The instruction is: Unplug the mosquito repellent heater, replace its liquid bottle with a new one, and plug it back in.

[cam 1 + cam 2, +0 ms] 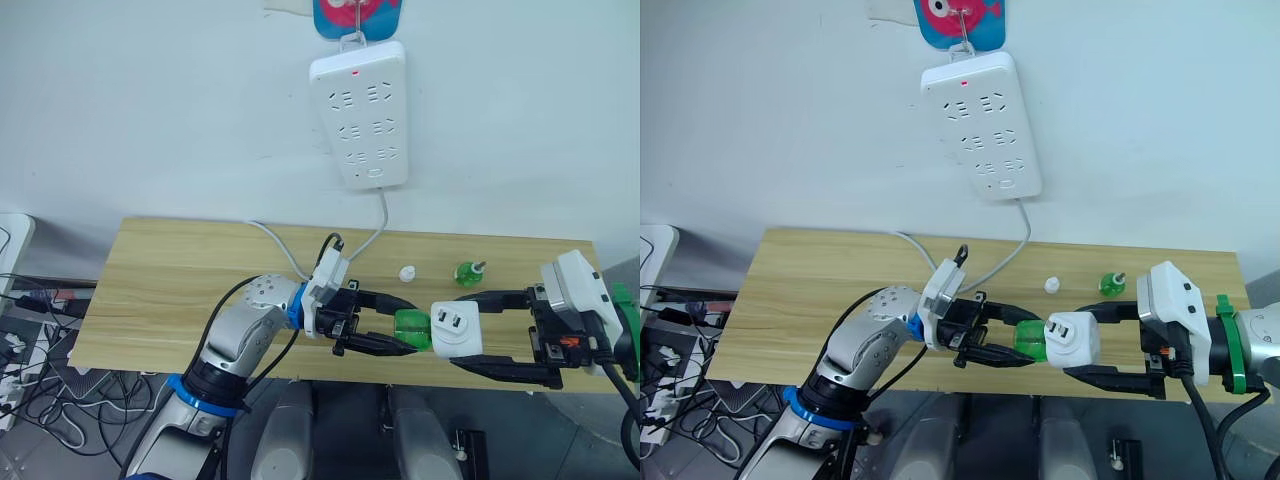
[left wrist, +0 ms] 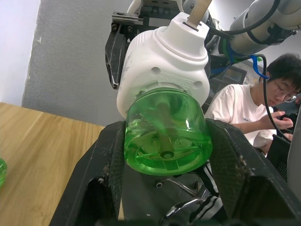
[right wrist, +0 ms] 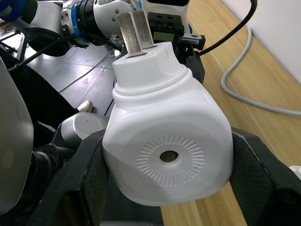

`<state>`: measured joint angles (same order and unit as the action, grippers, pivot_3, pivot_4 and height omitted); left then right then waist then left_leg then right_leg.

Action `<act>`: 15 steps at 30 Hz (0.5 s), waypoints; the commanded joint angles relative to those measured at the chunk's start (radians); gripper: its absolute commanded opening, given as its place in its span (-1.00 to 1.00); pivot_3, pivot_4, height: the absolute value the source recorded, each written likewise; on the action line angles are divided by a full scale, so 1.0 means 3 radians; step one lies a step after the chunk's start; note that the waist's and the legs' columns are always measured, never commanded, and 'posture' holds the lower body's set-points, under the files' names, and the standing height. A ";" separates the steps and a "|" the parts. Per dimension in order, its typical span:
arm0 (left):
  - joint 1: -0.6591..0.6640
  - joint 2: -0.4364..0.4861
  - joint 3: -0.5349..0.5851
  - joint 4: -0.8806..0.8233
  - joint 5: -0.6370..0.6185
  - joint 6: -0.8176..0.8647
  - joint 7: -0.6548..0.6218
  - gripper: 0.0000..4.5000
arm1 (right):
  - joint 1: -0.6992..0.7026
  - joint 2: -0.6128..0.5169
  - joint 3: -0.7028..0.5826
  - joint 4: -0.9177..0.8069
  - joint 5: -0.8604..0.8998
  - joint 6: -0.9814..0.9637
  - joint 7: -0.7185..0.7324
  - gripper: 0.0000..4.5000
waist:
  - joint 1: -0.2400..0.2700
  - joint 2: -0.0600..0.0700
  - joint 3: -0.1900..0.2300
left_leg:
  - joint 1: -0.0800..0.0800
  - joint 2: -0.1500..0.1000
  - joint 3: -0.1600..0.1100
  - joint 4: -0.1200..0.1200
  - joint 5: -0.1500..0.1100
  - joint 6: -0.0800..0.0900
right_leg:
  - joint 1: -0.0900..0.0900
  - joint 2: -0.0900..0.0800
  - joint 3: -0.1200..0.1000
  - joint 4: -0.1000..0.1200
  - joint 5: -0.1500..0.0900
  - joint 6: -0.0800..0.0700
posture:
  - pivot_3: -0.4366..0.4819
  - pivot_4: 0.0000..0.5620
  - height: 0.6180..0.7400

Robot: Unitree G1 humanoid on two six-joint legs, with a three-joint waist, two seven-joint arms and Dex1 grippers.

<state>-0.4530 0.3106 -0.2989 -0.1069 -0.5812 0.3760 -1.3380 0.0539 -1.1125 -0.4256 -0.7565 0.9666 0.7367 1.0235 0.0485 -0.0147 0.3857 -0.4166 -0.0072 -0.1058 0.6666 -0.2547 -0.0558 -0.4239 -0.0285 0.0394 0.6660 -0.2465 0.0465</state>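
Note:
The white mosquito repellent heater (image 1: 457,330) hangs over the table's front edge with my right gripper (image 1: 450,332) shut on its sides, prongs pointing up. A green liquid bottle (image 1: 411,329) sits in the heater's base, and my left gripper (image 1: 405,328) is shut on it from the left. In the left wrist view the bottle (image 2: 164,136) lies between the black fingers (image 2: 108,169) with the heater (image 2: 164,61) behind it. The right wrist view shows the heater's vented top (image 3: 167,150). A second green bottle (image 1: 468,272) with a wick stands on the table.
A white power strip (image 1: 362,115) hangs on the wall above the wooden table (image 1: 180,290), its cable (image 1: 285,250) trailing over the tabletop. A small white cap (image 1: 406,272) lies beside the standing bottle. A seated person (image 2: 249,108) is on my side of the table.

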 commanded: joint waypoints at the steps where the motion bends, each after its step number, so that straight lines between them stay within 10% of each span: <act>1: 0.0026 -0.0015 -0.0016 -0.0165 -0.0012 -0.0054 0.0003 -0.01 | -0.0003 0.0022 -0.0077 -0.0030 0.0182 0.0054 -0.0011 0.38 | 0.0000 0.0000 -0.0001 | 0.0000 0.0000 0.0000 0.0000 0.0000 0.0000 | 0.0000 0.0000 0.0000 0.0000 0.0000 0.0000 | 0.21 0.10 1.00; 4: -0.0005 -0.0036 -0.0015 -0.0047 0.0192 -0.0271 0.0088 -0.01 | 0.0037 0.0009 -0.0150 -0.0014 0.0302 0.0192 -0.0077 0.38 | 0.0001 -0.0001 -0.0001 | 0.0000 0.0000 0.0000 0.0000 0.0000 0.0000 | 0.0000 0.0000 0.0000 0.0000 0.0000 0.0000 | 0.21 0.10 1.00; 11: -0.0136 0.0136 -0.0080 0.0097 0.0672 -0.0693 0.0132 1.00 | 0.0324 0.0003 -0.0386 0.0105 0.0454 0.0601 -0.0333 0.38 | 0.0004 -0.0004 -0.0004 | 0.0000 -0.0001 0.0001 0.0001 -0.0001 0.0002 | 0.0001 -0.0001 0.0001 0.0000 0.0000 -0.0001 | 0.21 0.15 1.00; 15: -0.0149 0.0157 -0.0070 -0.0074 0.0938 -0.0721 0.0481 1.00 | 0.0418 0.0022 -0.0488 0.0193 0.0614 0.0929 -0.0676 0.38 | 0.0004 -0.0004 -0.0005 | 0.0000 -0.0001 0.0000 0.0002 -0.0002 0.0004 | 0.0001 -0.0001 0.0001 0.0002 0.0001 -0.0001 | 0.21 0.17 1.00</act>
<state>-0.4928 0.3624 -0.3140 -0.0711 -0.3265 0.1779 -1.2356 0.1776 -1.1123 -0.5319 -0.6946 1.1038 0.9850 0.8571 0.0498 -0.0160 0.3843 -0.4165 -0.0074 -0.1056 0.6671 -0.2556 -0.0541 -0.4237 -0.0287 0.0398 0.6666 -0.2462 0.0462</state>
